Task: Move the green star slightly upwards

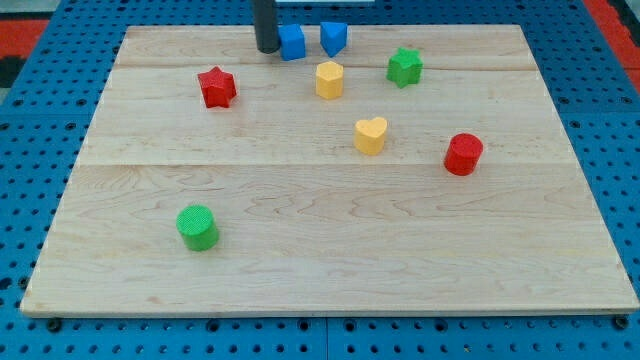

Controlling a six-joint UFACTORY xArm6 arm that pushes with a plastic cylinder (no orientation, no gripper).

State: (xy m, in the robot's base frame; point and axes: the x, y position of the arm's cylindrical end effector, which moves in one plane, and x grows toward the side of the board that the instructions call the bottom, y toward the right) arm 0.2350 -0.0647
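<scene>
My tip (267, 49) stands near the top edge of the worktop (330, 270), a pale wooden board with visible grain and faint seams running across it, lying on a blue perforated base (610, 110). There is no gripper on this arm, only the rod, so nothing opens or clamps.

The green star (405, 67) lies well to the right of my tip and slightly lower in the view, with only a narrow strip of board between it and the top edge. To its right the board is open out to the right edge.

Just right of my tip, touching or nearly so, sits a blue block (291, 43); a second blue block (333, 38), with an angled shape, sits further right. Below and right of the tip are a yellow block (329, 79), roughly hexagonal, and a yellow heart (370, 135). A red star (216, 87) lies below and left of the tip. A red cylinder (463, 154) stands far to the lower right, and a green cylinder (197, 227) far below, with wide bare wood around it.

The blocks look matte and smooth. The rod is dark, round and upright, entering from the top of the view.
</scene>
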